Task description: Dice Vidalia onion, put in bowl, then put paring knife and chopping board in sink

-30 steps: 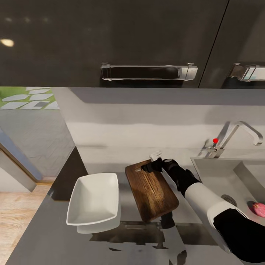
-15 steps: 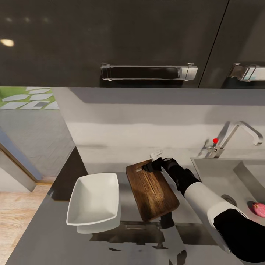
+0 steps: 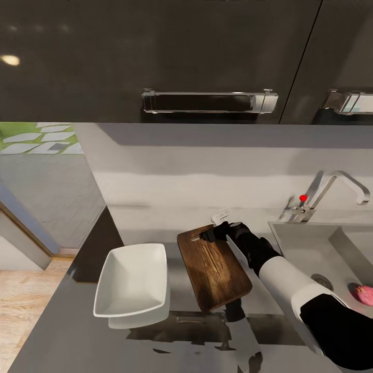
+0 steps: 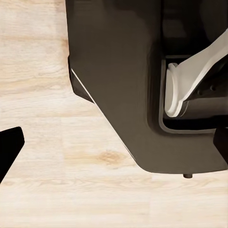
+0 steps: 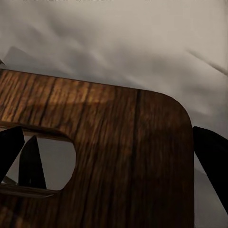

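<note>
right gripper [image 3: 210,234] at chopping board [image 3: 213,267] slot end | fingers wide | Vidalia onion [image 3: 364,294] sits in sink [image 3: 303,243] | next: fetch onion

On the worktop [image 3: 62,331], the bowl [image 3: 133,280] lies to the left and the chopping board [image 3: 213,267] just beside it on the right, slot handle [image 3: 196,238] at the far end. The sink [image 3: 305,246] is set into the worktop right of the board, with the Vidalia onion [image 3: 364,294] in its basin and the tap [image 3: 331,190] behind it. The right pincer [image 3: 211,234] sits over the board's far end. 2 cabinet handles [image 3: 210,101] hang above.
</note>
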Controlling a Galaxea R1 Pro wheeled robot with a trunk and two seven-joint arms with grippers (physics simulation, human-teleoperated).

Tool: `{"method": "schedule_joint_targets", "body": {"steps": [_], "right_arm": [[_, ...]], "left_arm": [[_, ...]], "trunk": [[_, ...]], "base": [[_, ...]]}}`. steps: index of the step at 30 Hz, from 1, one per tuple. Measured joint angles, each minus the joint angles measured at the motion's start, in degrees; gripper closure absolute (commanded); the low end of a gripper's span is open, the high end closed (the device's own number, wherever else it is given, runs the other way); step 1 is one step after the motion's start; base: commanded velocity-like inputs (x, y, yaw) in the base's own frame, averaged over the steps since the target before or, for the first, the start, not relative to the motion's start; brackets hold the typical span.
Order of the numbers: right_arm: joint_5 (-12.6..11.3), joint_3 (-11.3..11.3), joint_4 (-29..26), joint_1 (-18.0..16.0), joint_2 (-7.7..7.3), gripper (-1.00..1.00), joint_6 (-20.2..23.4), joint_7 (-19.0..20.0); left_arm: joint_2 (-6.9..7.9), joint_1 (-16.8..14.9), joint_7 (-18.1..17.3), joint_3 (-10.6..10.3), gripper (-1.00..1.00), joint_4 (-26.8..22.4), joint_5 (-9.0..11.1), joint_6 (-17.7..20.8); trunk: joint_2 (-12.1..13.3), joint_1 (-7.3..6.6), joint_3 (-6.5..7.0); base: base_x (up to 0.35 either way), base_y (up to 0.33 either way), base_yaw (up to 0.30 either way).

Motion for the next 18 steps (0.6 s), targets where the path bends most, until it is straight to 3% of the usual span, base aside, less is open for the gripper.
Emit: {"method": "schedule_joint_targets", "body": {"steps": [18], "right_arm": [[0.2,-0.2,1.0,0.0,-0.17,1.00,-0.1,-0.1]], "left_arm": [[0.00,0.0,0.0,0.0,-1.00,0.0,0.0,0.0]], "trunk": [[0.0,0.01,0.67]], "base": [[0.000,0.000,0.000]]}}
